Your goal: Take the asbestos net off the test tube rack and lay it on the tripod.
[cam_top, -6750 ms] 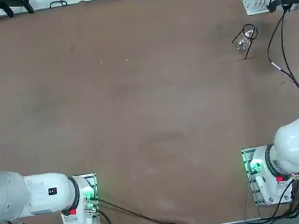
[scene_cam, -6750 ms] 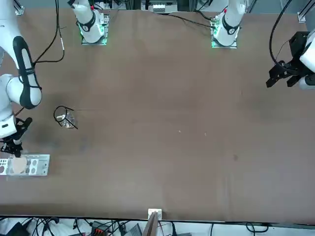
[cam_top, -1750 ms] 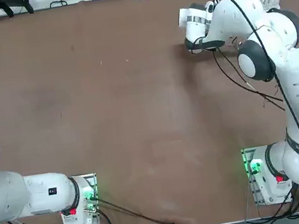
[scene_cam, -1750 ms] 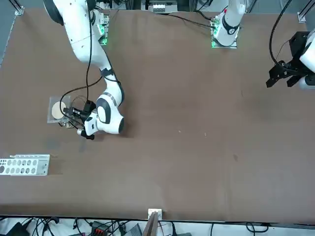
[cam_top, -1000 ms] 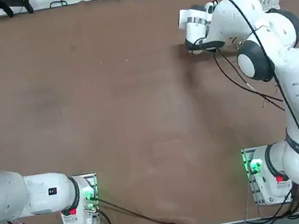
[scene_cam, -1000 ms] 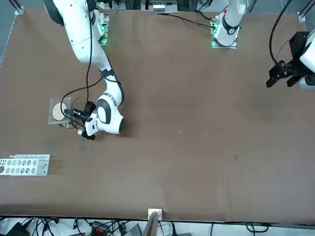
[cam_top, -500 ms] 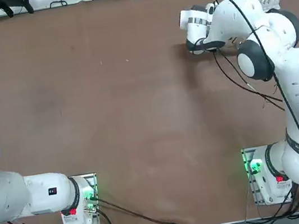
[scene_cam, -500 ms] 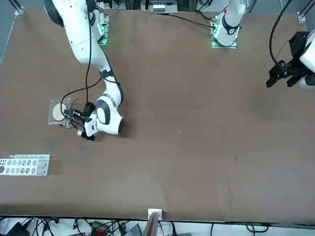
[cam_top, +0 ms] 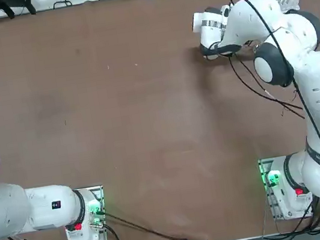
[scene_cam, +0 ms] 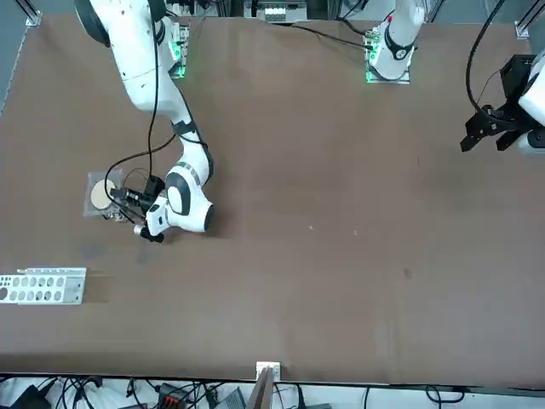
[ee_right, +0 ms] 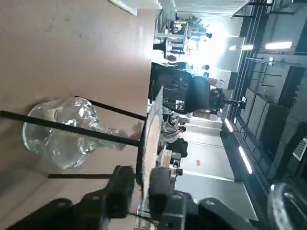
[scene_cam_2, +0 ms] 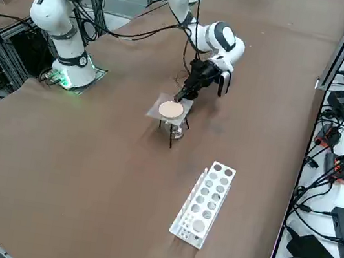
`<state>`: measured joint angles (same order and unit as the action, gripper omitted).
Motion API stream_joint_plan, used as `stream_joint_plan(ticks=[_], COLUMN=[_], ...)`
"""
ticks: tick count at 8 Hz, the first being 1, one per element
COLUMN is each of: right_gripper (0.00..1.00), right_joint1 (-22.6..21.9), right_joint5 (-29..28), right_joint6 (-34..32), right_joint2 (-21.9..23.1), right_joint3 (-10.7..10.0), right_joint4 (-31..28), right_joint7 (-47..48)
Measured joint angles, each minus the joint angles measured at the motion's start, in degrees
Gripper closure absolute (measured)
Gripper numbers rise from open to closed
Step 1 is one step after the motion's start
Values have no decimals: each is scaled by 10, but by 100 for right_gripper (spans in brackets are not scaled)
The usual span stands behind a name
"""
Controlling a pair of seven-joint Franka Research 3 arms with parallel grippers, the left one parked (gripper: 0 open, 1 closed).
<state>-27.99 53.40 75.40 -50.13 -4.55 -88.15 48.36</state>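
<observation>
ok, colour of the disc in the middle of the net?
Beige-white disc on the grey asbestos net; clearest in the right side view.

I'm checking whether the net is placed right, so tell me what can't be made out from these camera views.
- Top view: the right arm's links cover the tripod and the asbestos net.
- Front view: the tripod is mostly hidden under the asbestos net and beside the right gripper.
- Right wrist view: the net shows edge-on only, so whether it sits centred is unclear.
- Right side view: the tripod's ring is under the net.
</observation>
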Motion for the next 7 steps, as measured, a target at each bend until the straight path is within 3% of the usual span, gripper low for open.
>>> stream_joint_plan(ticks=[4,7], right_gripper=[1,0], right_joint1=[-1,-3], right_joint5=[5,-25], right_joint6=[-12,-17], right_joint2=[13,75], right_joint3=[-1,-1], right_joint4=[9,25], right_joint7=[-124,-200])
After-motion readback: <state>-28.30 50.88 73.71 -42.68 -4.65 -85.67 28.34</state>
